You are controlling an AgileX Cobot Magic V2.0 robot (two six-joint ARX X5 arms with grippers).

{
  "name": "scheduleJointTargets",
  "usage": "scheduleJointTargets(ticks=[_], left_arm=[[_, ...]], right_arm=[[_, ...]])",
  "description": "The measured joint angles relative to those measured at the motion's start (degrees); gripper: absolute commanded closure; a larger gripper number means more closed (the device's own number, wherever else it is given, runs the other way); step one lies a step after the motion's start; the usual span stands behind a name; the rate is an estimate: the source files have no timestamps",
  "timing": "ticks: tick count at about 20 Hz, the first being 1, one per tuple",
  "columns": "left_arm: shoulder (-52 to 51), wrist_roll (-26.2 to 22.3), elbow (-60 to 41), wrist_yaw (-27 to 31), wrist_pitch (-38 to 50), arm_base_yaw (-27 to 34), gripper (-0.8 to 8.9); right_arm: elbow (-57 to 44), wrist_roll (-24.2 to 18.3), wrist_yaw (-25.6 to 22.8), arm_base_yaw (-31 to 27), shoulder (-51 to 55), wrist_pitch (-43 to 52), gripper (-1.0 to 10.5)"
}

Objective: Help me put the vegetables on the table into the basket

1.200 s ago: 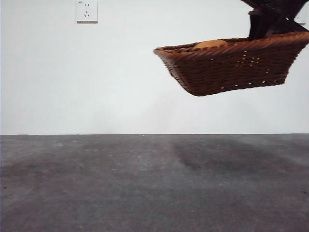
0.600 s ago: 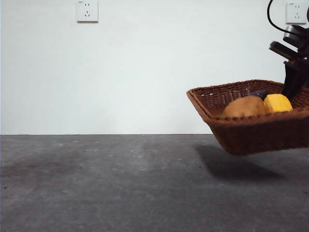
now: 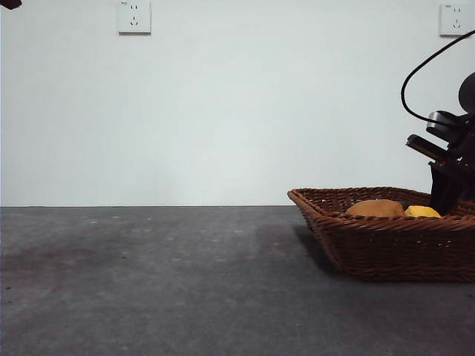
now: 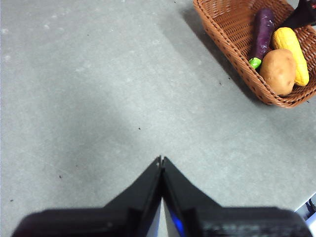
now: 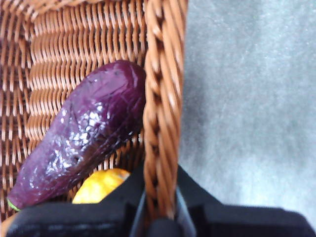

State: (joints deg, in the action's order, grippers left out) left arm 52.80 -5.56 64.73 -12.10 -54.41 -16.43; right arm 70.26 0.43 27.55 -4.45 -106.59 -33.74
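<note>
The basket sits flat on the desk at its right side, with all three vegetables inside: the eggplant, the corn beside it and the potato touching both at one end.

The right gripper has its jaws clenched on the braided rim, one jaw inside the wall next to the eggplant, the other outside. The left gripper hangs well apart over bare desk, jaws pressed together and holding nothing.

The wicker looks stiff yet light, and its ridged braid gives the jaws good purchase, so the rim is the sensible place to take it. A one-sided hold probably lets the basket tip, and the smooth, rounded toys would then roll toward the low side.
</note>
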Motion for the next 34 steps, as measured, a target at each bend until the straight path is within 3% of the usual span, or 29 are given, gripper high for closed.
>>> scheduleJointTargets(ticks=[8,9,11,12,17,21,22,24,30,34], left_arm=[[0.7,0.02,0.0,0.0,0.94,0.0,8.2],[0.72,0.02,0.0,0.0,0.94,0.0,8.21],[0.72,0.02,0.0,0.0,0.94,0.0,8.2],[0.74,0.02,0.0,0.0,0.94,0.0,8.2],[0.79,0.02,0.0,0.0,0.94,0.0,8.21],[0.98,0.0,0.0,0.0,0.94,0.0,8.2],[1.11,-0.02,0.0,0.0,0.94,0.0,8.2],[1.53,-0.46,0.0,0.0,0.96,0.0,8.2],[1.86,-0.92,0.0,0.0,1.03,0.0,8.2],[1.86,-0.94,0.0,-0.24,1.11,0.0,8.2]], right_arm=[[0.0,0.22,-0.17,0.04,-0.76,1.36,9.4],[0.0,0.2,-0.17,0.07,-0.83,1.88,9.0],[0.02,-0.26,-0.77,0.28,-1.2,5.29,6.9],[0.02,-0.26,-0.24,0.31,-1.29,5.6,6.6],[6.75,-0.24,0.63,0.31,-0.5,-2.27,6.6],[12.85,-0.26,-2.08,0.31,9.99,-13.7,6.8],[13.84,-0.26,-2.05,0.33,13.53,-17.35,7.6],[14.27,-0.57,-2.08,1.09,19.63,-23.02,8.3],[14.27,-2.86,-2.08,5.88,33.51,-35.21,9.4],[14.27,-4.15,-2.67,10.14,38.36,-41.59,9.5]])
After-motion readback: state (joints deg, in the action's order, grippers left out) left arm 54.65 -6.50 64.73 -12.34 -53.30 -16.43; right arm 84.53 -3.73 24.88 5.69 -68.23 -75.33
